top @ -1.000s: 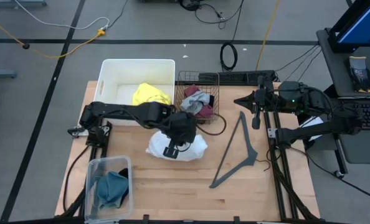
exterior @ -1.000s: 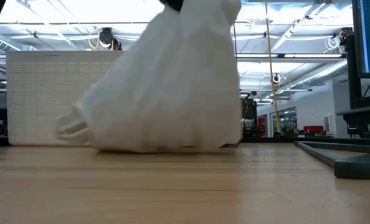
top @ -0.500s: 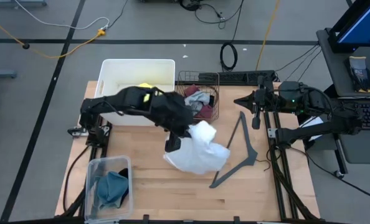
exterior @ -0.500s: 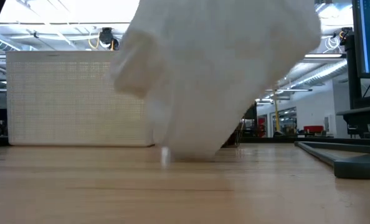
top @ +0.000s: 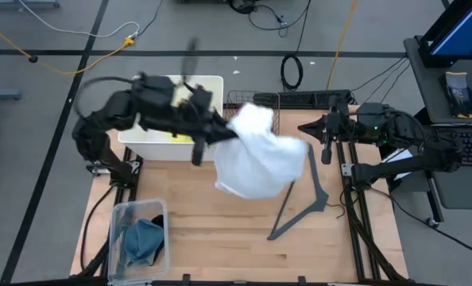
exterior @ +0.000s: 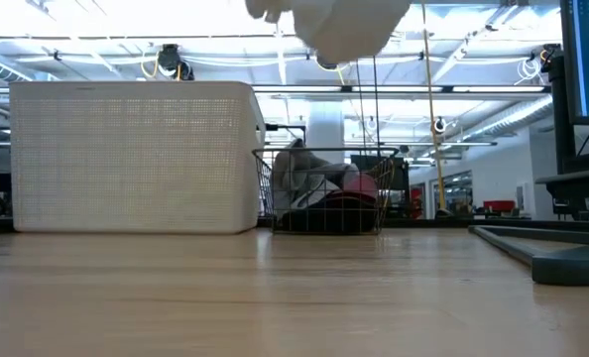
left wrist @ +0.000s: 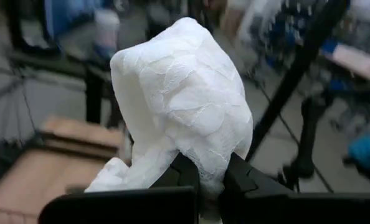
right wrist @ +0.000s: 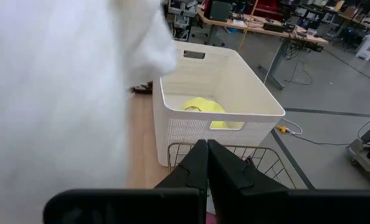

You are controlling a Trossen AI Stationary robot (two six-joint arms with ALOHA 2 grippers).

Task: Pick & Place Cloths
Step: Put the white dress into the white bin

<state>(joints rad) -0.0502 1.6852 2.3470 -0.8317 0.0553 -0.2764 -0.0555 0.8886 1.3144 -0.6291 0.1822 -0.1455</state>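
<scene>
White cloth (top: 258,155) hangs pinched in our left gripper (top: 226,131), lifted clear of the table (top: 220,238) beside the white bin (top: 172,87) and wire basket (exterior: 324,193). Our right gripper (right wrist: 207,163) waits with fingers together at the table's right edge.

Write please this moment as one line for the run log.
left gripper: shut on white cloth, lifted clear of table | right gripper: shut, empty, parked at right edge | yellow cloth: in white bin

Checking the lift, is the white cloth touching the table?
Apart. The low view shows the white cloth hanging high over the table, open air beneath.
</scene>
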